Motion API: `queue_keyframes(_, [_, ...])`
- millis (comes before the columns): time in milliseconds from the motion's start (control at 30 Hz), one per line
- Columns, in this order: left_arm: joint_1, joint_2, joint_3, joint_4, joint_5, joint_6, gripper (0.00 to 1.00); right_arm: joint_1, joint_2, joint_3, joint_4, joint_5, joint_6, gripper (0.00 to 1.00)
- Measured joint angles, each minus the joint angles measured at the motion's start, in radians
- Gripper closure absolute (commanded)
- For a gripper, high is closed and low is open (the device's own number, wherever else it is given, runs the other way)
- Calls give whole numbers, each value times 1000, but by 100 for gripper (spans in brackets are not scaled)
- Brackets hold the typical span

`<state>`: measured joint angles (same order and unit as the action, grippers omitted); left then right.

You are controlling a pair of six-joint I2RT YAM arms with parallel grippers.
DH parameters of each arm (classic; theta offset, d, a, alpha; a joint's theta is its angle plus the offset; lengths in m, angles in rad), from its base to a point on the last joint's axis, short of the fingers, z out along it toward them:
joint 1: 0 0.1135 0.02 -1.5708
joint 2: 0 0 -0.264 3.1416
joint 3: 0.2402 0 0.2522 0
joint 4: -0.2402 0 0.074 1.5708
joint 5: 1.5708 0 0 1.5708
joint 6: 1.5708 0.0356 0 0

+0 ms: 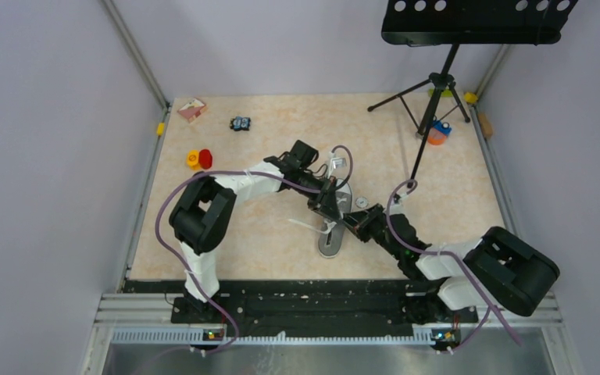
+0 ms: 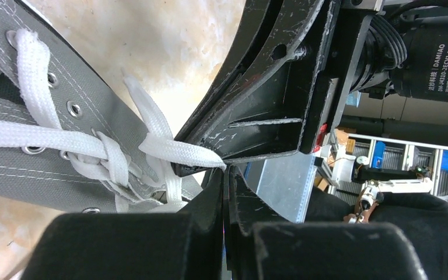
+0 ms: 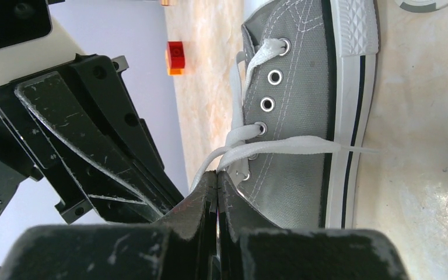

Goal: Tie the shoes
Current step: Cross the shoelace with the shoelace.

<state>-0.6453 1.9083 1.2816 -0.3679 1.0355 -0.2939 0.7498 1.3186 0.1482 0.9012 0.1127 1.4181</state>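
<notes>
A grey canvas shoe (image 1: 331,238) with a white sole lies in the middle of the table, and both grippers meet over its laced part. My left gripper (image 2: 224,172) is shut, with a flat white lace (image 2: 178,150) pinched at its tips beside the crossed laces and eyelets of the shoe (image 2: 46,169). My right gripper (image 3: 217,175) is shut on a lace (image 3: 291,143) that runs from its tips across the shoe's side (image 3: 303,76) and over the sole. Each wrist view shows the other gripper's black fingers (image 2: 268,99) (image 3: 87,134) close by.
Red and yellow blocks (image 1: 199,159), a pink box (image 1: 192,109) and a small dark object (image 1: 240,123) lie at the back left. A black tripod stand (image 1: 437,86) and an orange-blue item (image 1: 438,133) stand at the back right. A small round disc (image 1: 361,202) lies beside the shoe.
</notes>
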Motion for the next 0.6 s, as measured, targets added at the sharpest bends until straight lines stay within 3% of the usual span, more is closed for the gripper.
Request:
queue_keyframes(200, [-6, 0, 0, 16, 6, -19, 99, 10, 74, -21, 122, 15, 16, 100])
queue_keyframes(367, [-19, 0, 0, 18, 20, -19, 86, 14, 165, -37, 246, 14, 35, 100])
queue_keyframes(467, [-24, 0, 0, 9, 20, -11, 67, 14, 199, -47, 304, 14, 50, 100])
queue_keyframes(600, [-25, 0, 0, -7, 18, 5, 61, 14, 224, -51, 354, 14, 61, 100])
